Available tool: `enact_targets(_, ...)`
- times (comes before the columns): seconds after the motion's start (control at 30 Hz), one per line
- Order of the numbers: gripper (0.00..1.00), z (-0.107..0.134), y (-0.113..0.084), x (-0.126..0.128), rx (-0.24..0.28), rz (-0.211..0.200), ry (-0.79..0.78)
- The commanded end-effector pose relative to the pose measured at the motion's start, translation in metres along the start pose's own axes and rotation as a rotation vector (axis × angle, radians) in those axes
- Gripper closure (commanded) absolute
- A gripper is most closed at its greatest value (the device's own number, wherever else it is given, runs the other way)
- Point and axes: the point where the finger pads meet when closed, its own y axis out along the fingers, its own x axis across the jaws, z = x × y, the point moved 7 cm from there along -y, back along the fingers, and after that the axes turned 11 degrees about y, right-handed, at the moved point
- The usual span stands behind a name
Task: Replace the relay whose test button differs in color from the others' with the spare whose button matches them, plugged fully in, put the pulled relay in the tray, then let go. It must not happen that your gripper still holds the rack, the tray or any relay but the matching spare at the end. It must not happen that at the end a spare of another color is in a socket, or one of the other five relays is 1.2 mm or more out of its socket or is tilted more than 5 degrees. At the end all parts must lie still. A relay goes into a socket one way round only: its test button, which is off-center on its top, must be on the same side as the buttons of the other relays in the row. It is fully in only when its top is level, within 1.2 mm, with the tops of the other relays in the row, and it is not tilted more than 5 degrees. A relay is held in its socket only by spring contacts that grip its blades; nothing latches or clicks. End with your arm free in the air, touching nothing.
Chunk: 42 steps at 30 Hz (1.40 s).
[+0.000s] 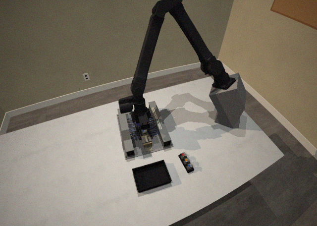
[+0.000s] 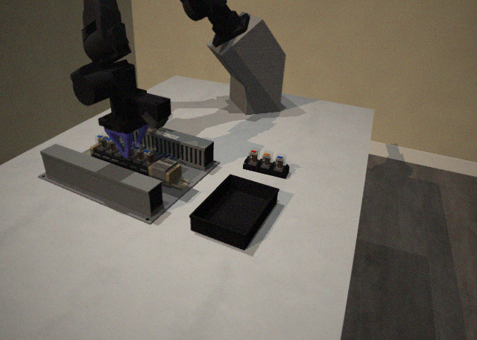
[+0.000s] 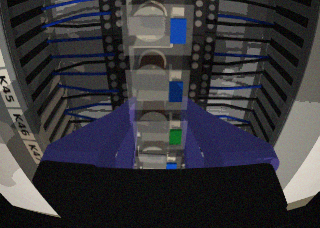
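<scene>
The green-button relay (image 3: pixel 156 136) stands in the socket row between my purple fingers. My gripper (image 3: pixel 159 105) (image 2: pixel 131 150) is shut on it. Two blue-button relays (image 3: pixel 150 29) (image 3: pixel 152 87) stand above it in the wrist view, and another (image 3: pixel 171 166) shows just below. All these buttons are on the right there. The spares stand in a small black holder: red-button (image 1: pixel 183 154) (image 2: pixel 253 156), orange-button (image 1: pixel 186 160) (image 2: pixel 266 159) and blue-button (image 1: pixel 189 166) (image 2: pixel 279 162). The black tray (image 1: pixel 151 176) (image 2: pixel 218 233) is empty. The relay's blades are hidden.
Grey slotted wire ducts (image 2: pixel 100 174) (image 2: pixel 188 144) flank the row on both sides, with blue and black wires running across. A tan terminal block (image 1: pixel 146 139) (image 2: pixel 165 170) stands at the row's near end. The tray and spare holder are beyond the panel's near edge.
</scene>
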Motion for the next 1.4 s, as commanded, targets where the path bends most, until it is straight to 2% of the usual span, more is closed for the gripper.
enact_targets(0.0,1.00,-0.002,-0.025,-0.003,-0.015,0.024,-0.001)
enact_targets(1.0,1.00,-0.003,-0.041,-0.002,-0.015,0.024,-0.001)
enact_targets(1.37,1.00,0.005,-0.043,-0.012,-0.010,0.033,0.017)
